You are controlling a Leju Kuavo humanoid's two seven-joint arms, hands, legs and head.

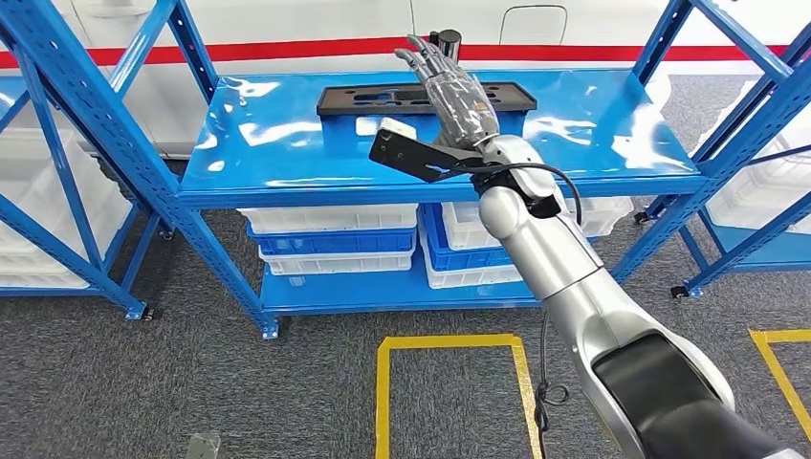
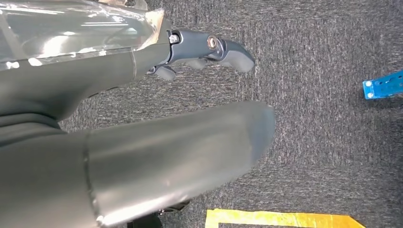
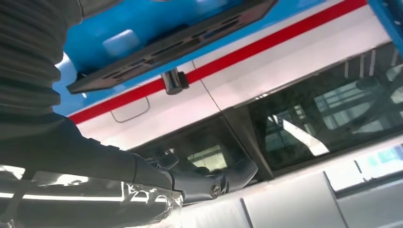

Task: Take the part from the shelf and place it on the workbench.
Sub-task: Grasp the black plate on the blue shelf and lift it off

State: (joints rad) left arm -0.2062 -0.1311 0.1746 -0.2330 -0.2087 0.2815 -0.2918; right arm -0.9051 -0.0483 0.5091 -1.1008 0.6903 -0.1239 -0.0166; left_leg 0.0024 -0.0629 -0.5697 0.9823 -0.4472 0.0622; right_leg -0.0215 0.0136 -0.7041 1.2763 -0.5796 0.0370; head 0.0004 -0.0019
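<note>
The right hand [image 1: 457, 91] reaches over the shelf [image 1: 287, 143] and covers the middle of the black part [image 1: 363, 98], so whether its fingers touch the part cannot be told. The small dark cylinder [image 1: 448, 40] behind the part is partly hidden by the fingertips. In the left wrist view the left hand [image 2: 142, 95] is cut off by the picture's edge, its fingers showing above the thumb.
</note>
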